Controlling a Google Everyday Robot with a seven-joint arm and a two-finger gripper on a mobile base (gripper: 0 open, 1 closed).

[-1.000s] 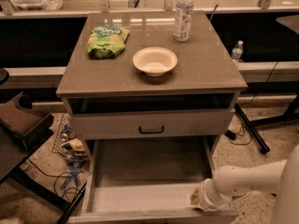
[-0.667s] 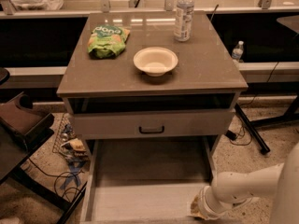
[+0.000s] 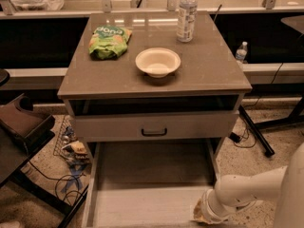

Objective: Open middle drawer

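Holding the gripper (image 3: 202, 213) at the front right corner of the pulled-out middle drawer (image 3: 145, 201). Cannot tell whether spread or clamped.

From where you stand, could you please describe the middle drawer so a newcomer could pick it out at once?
Find the grey cabinet with a white bowl on top; under the top sits an upper drawer with a black handle. The middle drawer is below that, pulled far out, with the gripper at its front right corner. Only it shows a wide, plain grey inside.
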